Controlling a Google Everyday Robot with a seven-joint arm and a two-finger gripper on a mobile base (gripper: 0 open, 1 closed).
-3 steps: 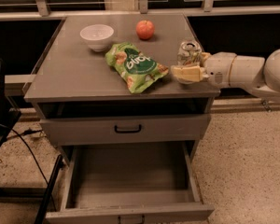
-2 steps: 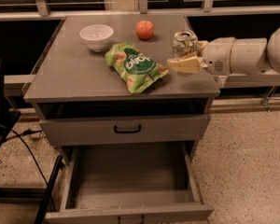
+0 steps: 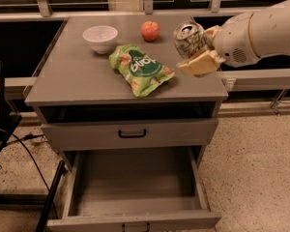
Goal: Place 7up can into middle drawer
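The 7up can (image 3: 188,39), silvery with a shiny top, is held tilted in the air above the right part of the cabinet top. My gripper (image 3: 199,47) reaches in from the right and is shut on the can, with one tan finger (image 3: 198,65) in front of it and the other behind it. The middle drawer (image 3: 135,187) is pulled out at the bottom of the view, a grey tray with a bare floor, low and to the left of the gripper.
On the grey cabinet top (image 3: 77,76) lie a green crisp bag (image 3: 139,67), a white bowl (image 3: 100,36) and a red apple (image 3: 150,30). A drawer front with a black bar handle (image 3: 132,133) sits above the open drawer. A black stand (image 3: 2,110) is at the left.
The gripper has lifted the can off the cabinet top and raised it, with the can now tilted. The drawer and the other objects have not moved.
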